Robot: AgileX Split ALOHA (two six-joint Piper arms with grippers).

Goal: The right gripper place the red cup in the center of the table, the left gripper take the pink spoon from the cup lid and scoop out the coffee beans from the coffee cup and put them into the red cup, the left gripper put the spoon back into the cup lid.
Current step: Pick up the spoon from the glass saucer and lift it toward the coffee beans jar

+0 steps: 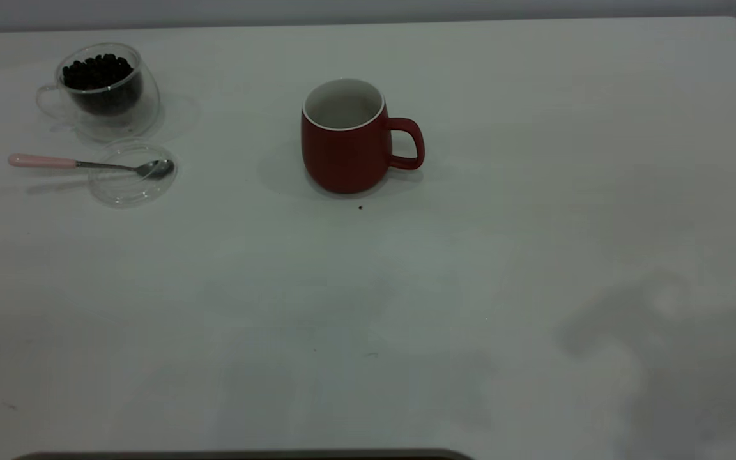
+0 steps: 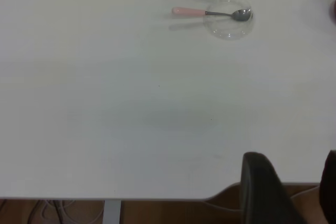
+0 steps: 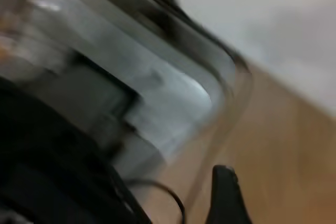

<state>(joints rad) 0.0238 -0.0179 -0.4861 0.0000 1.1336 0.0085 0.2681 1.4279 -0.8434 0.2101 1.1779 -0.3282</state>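
Exterior view: the red cup (image 1: 347, 142) stands upright near the middle of the surface (image 1: 406, 306), handle toward the right arm's side. The glass coffee cup (image 1: 105, 89) holding coffee beans (image 1: 98, 72) sits far to the left. Just beside it lies the cup lid (image 1: 130, 174), with the pink spoon (image 1: 80, 164) resting bowl-in across its rim. Left wrist view: the left gripper (image 2: 289, 192) hangs over the surface edge, well apart from the spoon, jaws spread. The right gripper (image 3: 226, 195) is blurred, apparently off the surface; its jaw state cannot be determined.

Right tool (image 3: 226, 195) blurred, frame-cropped.
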